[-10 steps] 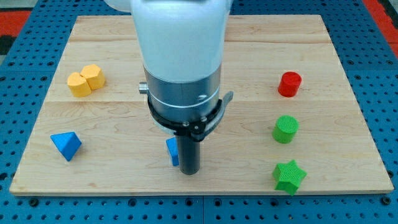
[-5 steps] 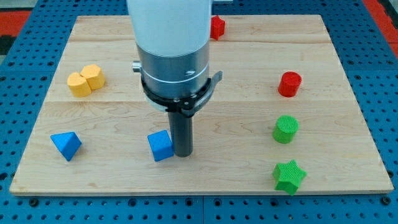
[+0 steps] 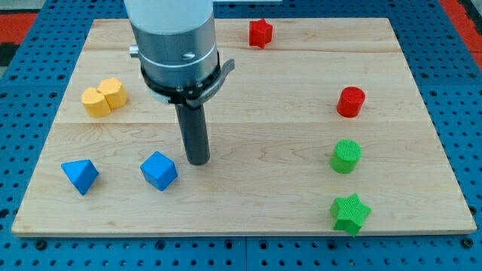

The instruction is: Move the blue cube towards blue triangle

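Note:
The blue cube (image 3: 159, 170) lies on the wooden board (image 3: 248, 211) at the lower left. The blue triangle (image 3: 80, 175) lies to its left, a block's width or so away. My tip (image 3: 198, 160) rests on the board just right of the blue cube and slightly above it in the view, with a small gap between them. The arm's white and grey body rises toward the view's top.
Two yellow blocks (image 3: 104, 96) touch each other at the upper left. A red star-like block (image 3: 260, 32) sits at the top. A red cylinder (image 3: 350, 102), a green cylinder (image 3: 346, 156) and a green star (image 3: 350, 213) line the right side.
My tip has moved left and slightly up in the view. The blue cube has slid left, closer to the blue triangle. The red block at the top has come into sight.

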{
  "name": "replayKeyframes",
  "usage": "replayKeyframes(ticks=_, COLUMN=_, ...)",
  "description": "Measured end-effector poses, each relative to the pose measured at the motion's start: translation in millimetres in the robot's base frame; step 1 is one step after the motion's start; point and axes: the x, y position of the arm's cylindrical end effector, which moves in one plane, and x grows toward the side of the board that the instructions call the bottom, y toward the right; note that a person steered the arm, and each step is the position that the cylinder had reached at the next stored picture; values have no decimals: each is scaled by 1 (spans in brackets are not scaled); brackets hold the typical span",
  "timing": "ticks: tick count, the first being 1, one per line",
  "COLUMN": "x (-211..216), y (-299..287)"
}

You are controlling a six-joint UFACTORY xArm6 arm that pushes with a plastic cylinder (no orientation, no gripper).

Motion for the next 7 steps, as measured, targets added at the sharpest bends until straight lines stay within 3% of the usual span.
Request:
replayKeyframes(ticks=1, x=40, y=-6)
replayKeyframes(ticks=2, x=38, y=-14)
replayKeyframes(ticks=4, x=-7, y=-12)
replayKeyframes(ticks=7, x=40, y=-43)
